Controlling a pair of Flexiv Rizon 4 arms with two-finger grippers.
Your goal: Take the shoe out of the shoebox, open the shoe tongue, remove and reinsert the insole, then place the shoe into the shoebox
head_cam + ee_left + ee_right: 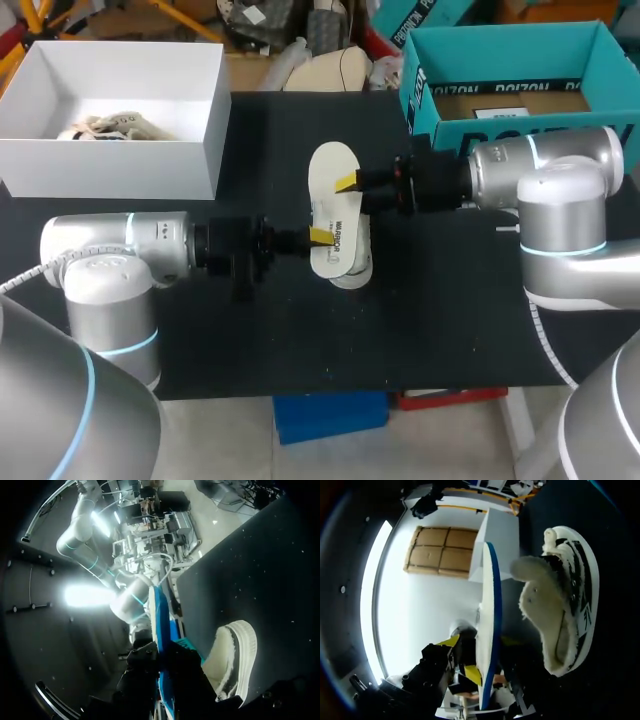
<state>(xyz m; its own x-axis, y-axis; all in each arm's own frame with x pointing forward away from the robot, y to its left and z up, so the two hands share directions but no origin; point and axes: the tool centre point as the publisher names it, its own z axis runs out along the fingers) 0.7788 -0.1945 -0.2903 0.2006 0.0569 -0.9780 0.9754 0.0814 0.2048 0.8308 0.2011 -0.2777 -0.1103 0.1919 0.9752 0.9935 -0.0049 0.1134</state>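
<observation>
The insole (pixel 333 200) hangs level over the middle of the black table (pixel 450 330), carried by the left arm alone. The left gripper (pixel 320 237) comes in from 9 o'clock and pinches the insole's near edge, one yellow tip lying on top. The right gripper (pixel 346 182) comes in from 3 o'clock and is closing on the opposite edge, further toward the insole's far end. Both wrist views show the insole edge-on, white above and blue below, running straight in between each gripper's fingers.

The shoe (pixel 352 268) sits on the table at about 5 o'clock from the insole, partly beneath it, fleecy lining showing, no gripper touching it.

The white shoebox (pixel 110 165) stands at 10 o'clock, holding what seems to be a second shoe (pixel 110 127). A teal box (pixel 500 135) stands at 2 o'clock.
</observation>
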